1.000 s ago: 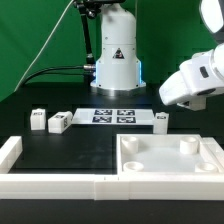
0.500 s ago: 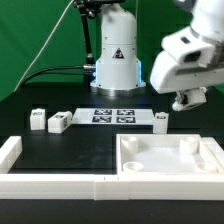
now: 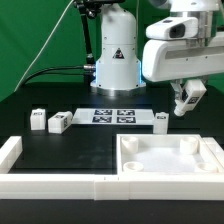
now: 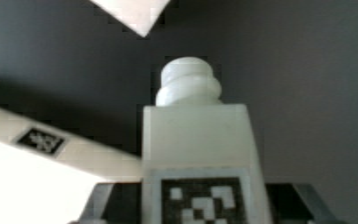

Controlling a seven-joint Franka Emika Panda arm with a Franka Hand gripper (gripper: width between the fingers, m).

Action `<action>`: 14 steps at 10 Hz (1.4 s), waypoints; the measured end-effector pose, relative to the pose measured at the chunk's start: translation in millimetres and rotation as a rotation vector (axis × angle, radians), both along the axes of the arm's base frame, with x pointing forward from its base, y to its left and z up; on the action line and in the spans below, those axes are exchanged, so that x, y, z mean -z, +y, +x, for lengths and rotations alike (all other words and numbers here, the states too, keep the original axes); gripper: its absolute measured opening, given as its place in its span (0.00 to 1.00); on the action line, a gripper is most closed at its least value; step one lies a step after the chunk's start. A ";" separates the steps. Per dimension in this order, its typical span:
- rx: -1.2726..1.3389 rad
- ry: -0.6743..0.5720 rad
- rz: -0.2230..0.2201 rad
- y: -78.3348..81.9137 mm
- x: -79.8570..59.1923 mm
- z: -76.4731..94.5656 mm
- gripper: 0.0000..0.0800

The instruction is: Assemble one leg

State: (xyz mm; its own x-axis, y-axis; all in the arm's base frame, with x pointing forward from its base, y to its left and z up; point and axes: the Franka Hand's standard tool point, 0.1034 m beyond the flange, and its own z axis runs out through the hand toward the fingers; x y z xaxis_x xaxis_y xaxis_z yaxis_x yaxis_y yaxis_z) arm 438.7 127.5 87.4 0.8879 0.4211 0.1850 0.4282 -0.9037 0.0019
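No legible text or numbers. Signs present: a black triangular symbol on the robot base (image 3: 117, 57); square coded tags on the marker board (image 3: 112, 116) and the leg (image 4: 201, 150).

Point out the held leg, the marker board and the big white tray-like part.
Small chunky white plastic leg (image 4: 197, 140), held: wrist view, front face above its tag.
Thin flat white marker board (image 3: 110, 116): exterior view, its middle.
Large white tray-like plastic part (image 3: 160, 162): exterior view, bare floor inside its rim.

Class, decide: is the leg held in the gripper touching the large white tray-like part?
Apart. The exterior view shows the leg in the gripper hanging above the tray-like part, with dark table showing between them.
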 end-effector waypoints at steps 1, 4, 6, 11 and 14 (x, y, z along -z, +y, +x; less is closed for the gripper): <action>-0.007 0.031 -0.012 -4.3 2.2 -7.8 0.36; 0.000 0.023 -0.007 -10.4 -8.2 24.8 0.36; 0.001 0.036 -0.007 -13.0 -21.9 65.7 0.36; 0.020 0.090 -0.007 -22.3 -23.6 115.0 0.36; 0.022 0.089 -0.007 -22.4 -22.9 113.8 0.36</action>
State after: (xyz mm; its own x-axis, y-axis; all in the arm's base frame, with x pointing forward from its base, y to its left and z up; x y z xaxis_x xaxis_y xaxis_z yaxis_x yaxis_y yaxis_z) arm 552.5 105.1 110.3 0.9096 0.4027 0.1025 0.4074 -0.9128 -0.0292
